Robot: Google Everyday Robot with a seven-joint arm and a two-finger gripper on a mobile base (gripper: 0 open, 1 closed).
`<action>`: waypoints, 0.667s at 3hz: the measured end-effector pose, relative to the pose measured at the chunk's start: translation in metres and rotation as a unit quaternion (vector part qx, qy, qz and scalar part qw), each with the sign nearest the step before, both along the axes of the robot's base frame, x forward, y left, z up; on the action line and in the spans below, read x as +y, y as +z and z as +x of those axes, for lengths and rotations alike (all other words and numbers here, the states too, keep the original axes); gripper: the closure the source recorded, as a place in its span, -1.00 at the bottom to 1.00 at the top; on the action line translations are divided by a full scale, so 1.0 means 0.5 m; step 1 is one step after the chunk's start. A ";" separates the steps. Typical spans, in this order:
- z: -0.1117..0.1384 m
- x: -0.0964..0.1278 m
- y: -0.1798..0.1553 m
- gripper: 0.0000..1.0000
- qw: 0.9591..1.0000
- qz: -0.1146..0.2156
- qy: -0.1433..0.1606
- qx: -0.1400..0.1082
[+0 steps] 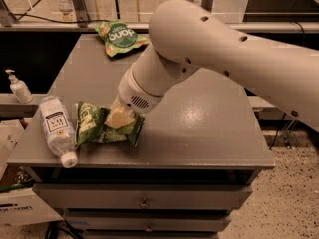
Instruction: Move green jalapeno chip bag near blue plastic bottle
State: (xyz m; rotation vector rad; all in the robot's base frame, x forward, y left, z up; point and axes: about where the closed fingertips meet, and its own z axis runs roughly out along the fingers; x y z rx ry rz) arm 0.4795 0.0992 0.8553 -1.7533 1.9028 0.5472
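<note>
The green jalapeno chip bag (97,124) lies crinkled on the grey table (199,128) near its front left edge. The blue plastic bottle (56,128) lies on its side just left of the bag, cap toward the front edge, almost touching it. My gripper (120,117) comes down from the large white arm (209,54) and rests on the right half of the bag, hiding part of it.
A lighter green bag with a round logo (119,36) lies at the table's far edge. A small white pump dispenser (19,87) stands on a shelf to the left. Drawers sit below the tabletop, and a box (20,208) is on the floor at left.
</note>
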 end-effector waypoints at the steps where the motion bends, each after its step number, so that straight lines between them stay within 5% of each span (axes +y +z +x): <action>1: 0.003 -0.004 -0.007 -0.74 1.000 -0.002 -0.001 0.002; 2: 0.004 -0.008 -0.014 -1.00 1.000 -0.002 -0.001 0.004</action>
